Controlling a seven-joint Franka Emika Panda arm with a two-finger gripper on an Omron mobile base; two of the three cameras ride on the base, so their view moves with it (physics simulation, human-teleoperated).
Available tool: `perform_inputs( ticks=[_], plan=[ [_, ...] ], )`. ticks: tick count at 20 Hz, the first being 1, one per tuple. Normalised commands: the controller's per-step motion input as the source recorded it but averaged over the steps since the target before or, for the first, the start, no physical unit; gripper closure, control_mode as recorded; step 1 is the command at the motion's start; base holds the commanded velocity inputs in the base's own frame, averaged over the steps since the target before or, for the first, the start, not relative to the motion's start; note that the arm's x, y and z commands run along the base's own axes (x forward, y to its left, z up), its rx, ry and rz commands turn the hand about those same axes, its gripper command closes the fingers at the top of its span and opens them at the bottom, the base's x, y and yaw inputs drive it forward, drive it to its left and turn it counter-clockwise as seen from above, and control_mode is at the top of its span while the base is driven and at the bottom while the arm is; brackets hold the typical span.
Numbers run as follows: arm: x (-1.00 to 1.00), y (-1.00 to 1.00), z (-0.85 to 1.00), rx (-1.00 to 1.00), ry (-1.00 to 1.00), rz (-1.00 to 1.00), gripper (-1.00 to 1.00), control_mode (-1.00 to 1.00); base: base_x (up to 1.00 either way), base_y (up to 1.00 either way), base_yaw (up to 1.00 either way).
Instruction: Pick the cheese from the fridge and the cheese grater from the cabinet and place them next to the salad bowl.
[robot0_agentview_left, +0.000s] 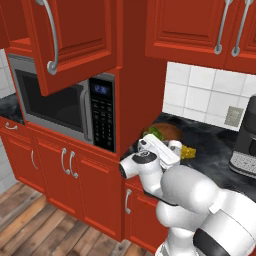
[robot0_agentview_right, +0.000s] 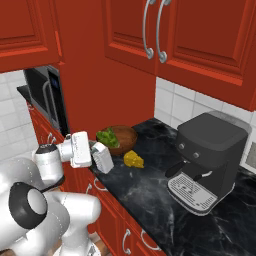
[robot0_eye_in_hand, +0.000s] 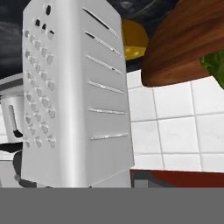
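My gripper is shut on the cheese grater, a silvery box grater with dotted and slotted faces. I hold it at the front edge of the black counter, just in front of the brown salad bowl with green leaves. In the hand view the grater is very close, and the bowl and the cheese lie behind it. The yellow cheese wedge lies on the counter to the right of the bowl. From the left base camera the cheese peeks out beside my hand.
A black coffee machine stands on the counter to the right. A microwave sits in the red column left of the bowl. Above it a red upper cabinet door hangs open. Closed red cabinets run above the counter.
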Motion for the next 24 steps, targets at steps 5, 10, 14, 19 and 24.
perform_inputs(
  ticks=[5, 10, 14, 19, 24],
  plan=[
    [0.04, -0.15, -0.03, 0.0, -0.01, 0.01, 1.0, -1.0, 0.0, 0.0, 0.0],
    [0.08, -0.46, -0.15, 0.0, 0.01, 0.0, 1.0, -1.0, 0.0, 0.0, 0.0],
    [0.03, -0.34, -0.18, 0.0, 0.0, 0.0, 1.0, -1.0, 0.0, 0.0, 0.0],
    [0.05, -0.08, -0.08, 0.01, 0.0, 0.0, 1.0, -1.0, 0.0, 0.0, 0.0],
    [0.04, -0.11, -0.02, 0.04, 0.01, 0.01, 1.0, -1.0, 0.0, 0.0, 0.0]
  ],
)
